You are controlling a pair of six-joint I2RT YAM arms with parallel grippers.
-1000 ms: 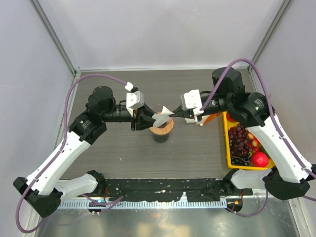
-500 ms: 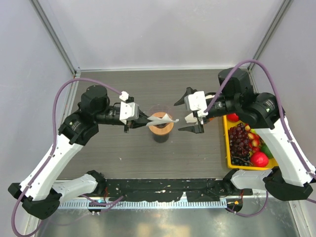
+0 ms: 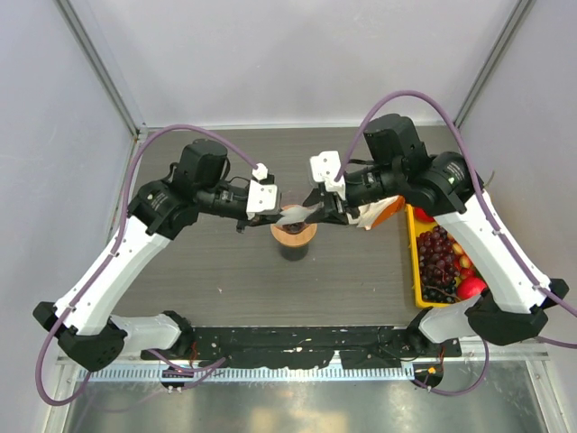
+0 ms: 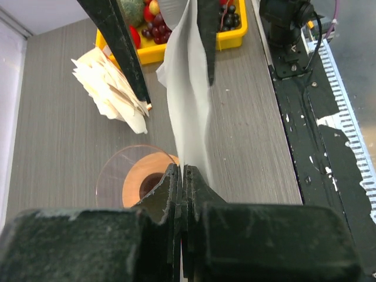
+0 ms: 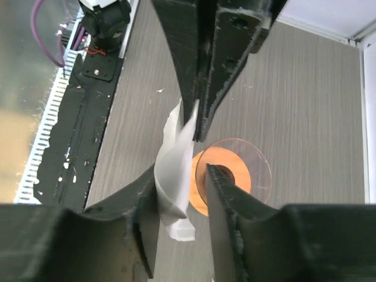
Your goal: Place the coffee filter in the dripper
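Fingers of the left gripper point(image 4: 184, 173) are pressed together on one edge of the coffee filter point(image 4: 188, 106), holding it in the air. The right gripper point(image 5: 183, 173) has its fingers apart, the paper's other end between them. The filter hangs just above the dripper point(image 3: 294, 236), which stands on the worktop point(image 3: 361, 280).

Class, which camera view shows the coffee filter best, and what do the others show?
Left wrist: the coffee filter shows full-length, pinched in the left tool. Right wrist shows only a curled part; top external, a small white sliver above the dripper.
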